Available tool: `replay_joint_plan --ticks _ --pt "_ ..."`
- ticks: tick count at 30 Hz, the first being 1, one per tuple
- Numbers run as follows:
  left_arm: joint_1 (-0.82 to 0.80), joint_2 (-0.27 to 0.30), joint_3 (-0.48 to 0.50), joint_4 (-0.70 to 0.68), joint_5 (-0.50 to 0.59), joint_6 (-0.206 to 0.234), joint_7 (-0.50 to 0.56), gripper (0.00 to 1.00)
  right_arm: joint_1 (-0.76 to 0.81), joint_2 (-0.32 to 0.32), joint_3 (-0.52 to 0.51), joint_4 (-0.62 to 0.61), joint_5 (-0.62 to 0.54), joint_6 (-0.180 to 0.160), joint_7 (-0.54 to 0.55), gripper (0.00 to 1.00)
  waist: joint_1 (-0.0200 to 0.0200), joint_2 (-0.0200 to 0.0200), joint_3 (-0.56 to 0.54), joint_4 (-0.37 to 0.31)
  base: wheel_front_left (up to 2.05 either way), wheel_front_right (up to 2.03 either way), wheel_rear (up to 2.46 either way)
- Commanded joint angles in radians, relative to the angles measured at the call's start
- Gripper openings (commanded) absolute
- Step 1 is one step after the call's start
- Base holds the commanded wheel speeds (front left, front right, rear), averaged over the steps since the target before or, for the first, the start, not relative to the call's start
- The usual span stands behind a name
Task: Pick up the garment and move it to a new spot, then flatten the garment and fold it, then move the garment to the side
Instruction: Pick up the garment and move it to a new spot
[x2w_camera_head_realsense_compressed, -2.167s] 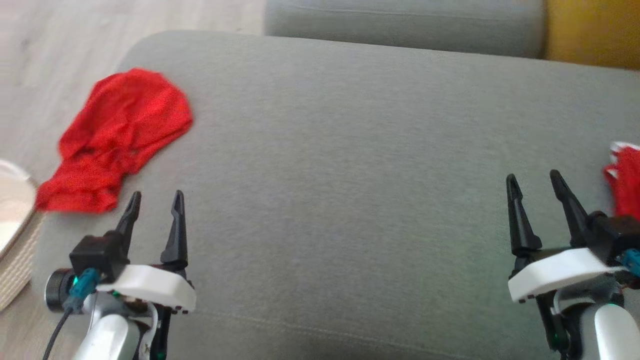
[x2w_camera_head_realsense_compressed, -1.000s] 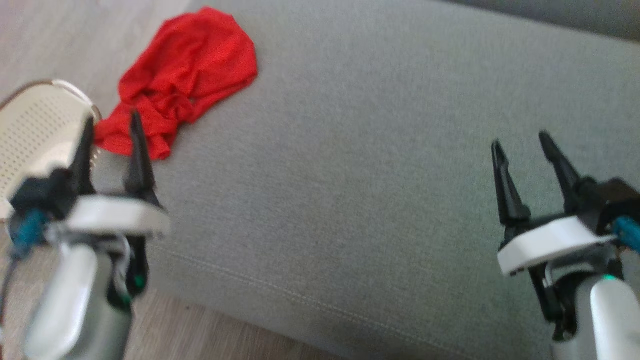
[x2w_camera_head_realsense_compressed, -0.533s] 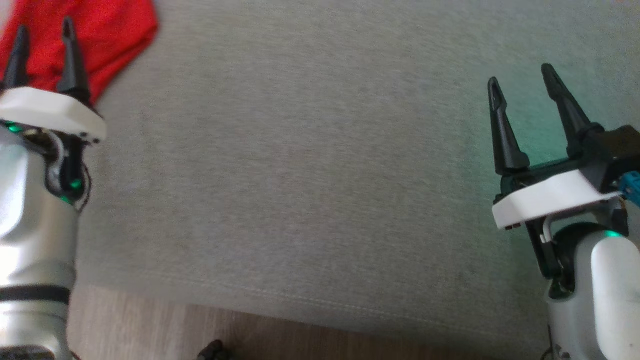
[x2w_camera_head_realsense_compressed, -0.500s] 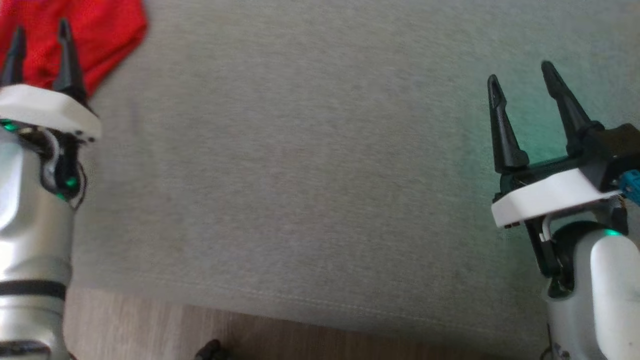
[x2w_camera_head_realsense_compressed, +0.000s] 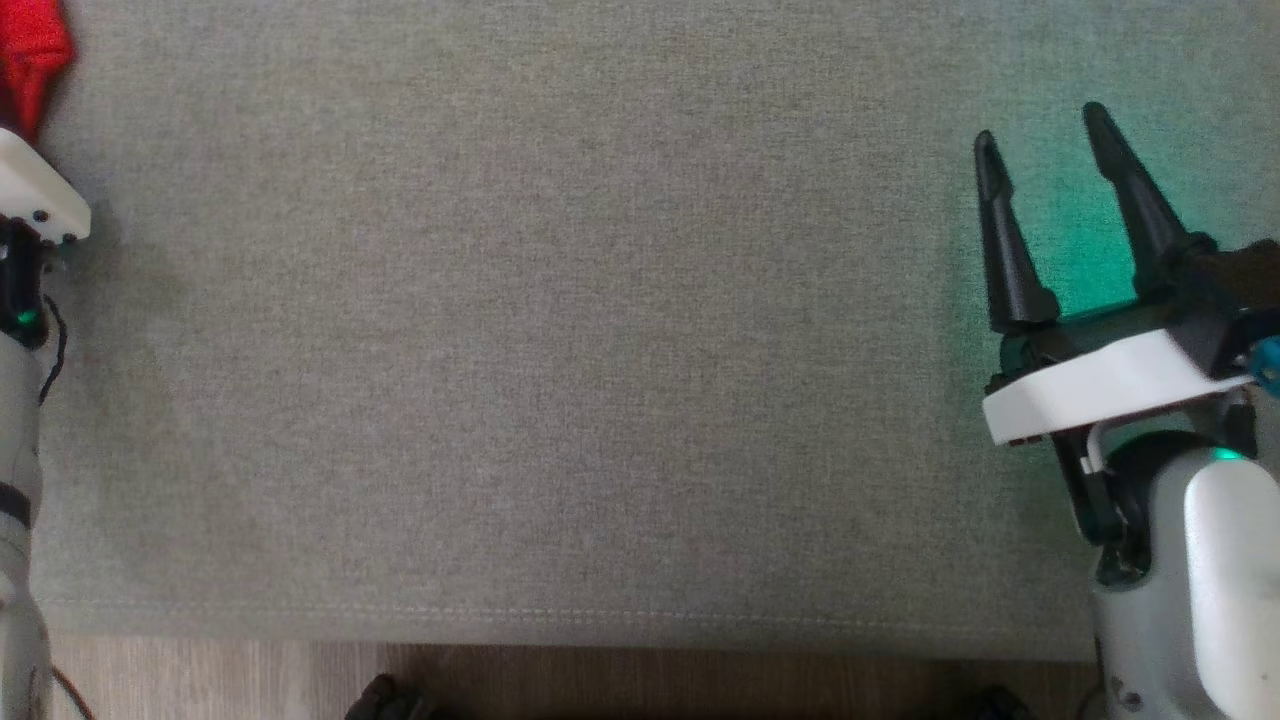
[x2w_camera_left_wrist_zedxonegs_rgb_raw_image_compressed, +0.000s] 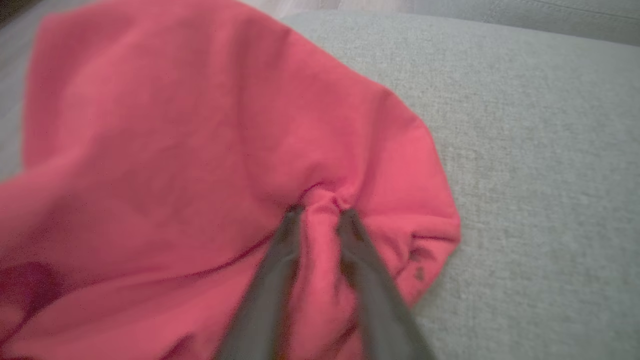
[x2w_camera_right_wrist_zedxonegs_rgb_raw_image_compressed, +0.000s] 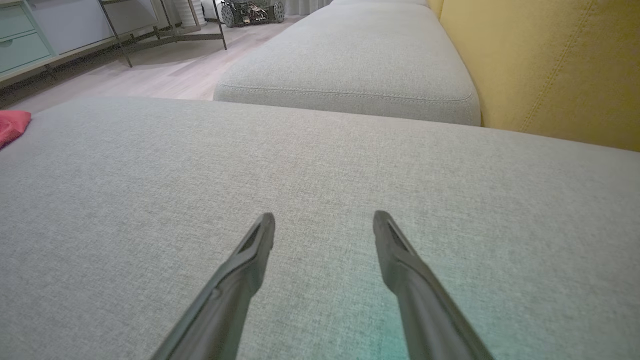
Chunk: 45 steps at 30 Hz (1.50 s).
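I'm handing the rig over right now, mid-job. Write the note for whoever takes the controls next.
Left gripper: shut on a pinched fold of the red garment.
Right gripper: open, nothing between its fingers, above the bare grey cushion.
Garment: crumpled at the cushion's left end, lying on the fabric, apparently not yet lifted.
Done: the grasp only.
Left to do: lift it and carry it to a new spot, flatten it, fold it, then move it to the side.
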Motion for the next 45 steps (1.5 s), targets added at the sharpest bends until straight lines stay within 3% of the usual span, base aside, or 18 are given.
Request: replay_joint_plan --ticks 1,7,11,17,22,29,36,45 --pt "0.022 0.048 -0.001 0.011 0.0 -0.005 -0.012 0.0 -0.019 0.001 0.016 -0.032 0.007 0.007 -0.01 1.0 -0.0001 0.0 -0.005 0.003 0.0 0.0 0.0" --pt "0.019 0.071 0.002 -0.028 0.011 0.002 -0.077 0.0 -0.028 0.001 -0.002 -0.016 0.016 0.007 -0.032 1.0 -0.0001 0.0 -0.046 0.013 0.0 0.0 0.0" --pt "0.073 0.093 0.039 -0.204 0.042 0.041 -0.081 0.0 -0.021 0.001 -0.013 0.007 0.03 0.007 -0.051 1.0 -0.0001 0.0 -0.108 0.019 0.0 0.0 0.0" --pt "0.254 0.095 0.119 -0.483 0.1 0.075 -0.081 0.0 0.018 0.001 -0.024 0.05 0.053 0.007 -0.073 1.0 -0.0001 0.0 -0.228 0.02 0.0 0.0 0.0" --pt "0.417 0.073 0.173 -0.68 0.13 0.075 -0.081 0.0 0.067 0.001 -0.023 0.08 0.073 0.007 -0.083 1.0 -0.0001 0.0 -0.332 0.01 0.0 0.0 0.0" --pt "0.697 0.041 0.251 -0.899 0.135 0.111 -0.081 0.0 0.152 0.001 -0.008 0.111 0.118 0.007 -0.105 1.0 -0.0001 0.0 -0.468 -0.035 0.0 0.0 0.0" --pt "0.896 0.014 0.288 -1.084 0.104 0.138 -0.065 0.0 0.222 0.001 -0.017 0.109 0.158 0.007 -0.116 1.0 -0.0001 0.0 -0.526 -0.056 0.0 0.0 0.0" --pt "0.967 -0.016 0.2 -1.279 0.13 0.14 0.015 0.0 0.254 0.001 -0.024 0.096 0.188 0.007 -0.112 1.0 -0.0001 0.0 -0.513 -0.102 0.0 0.0 0.0"
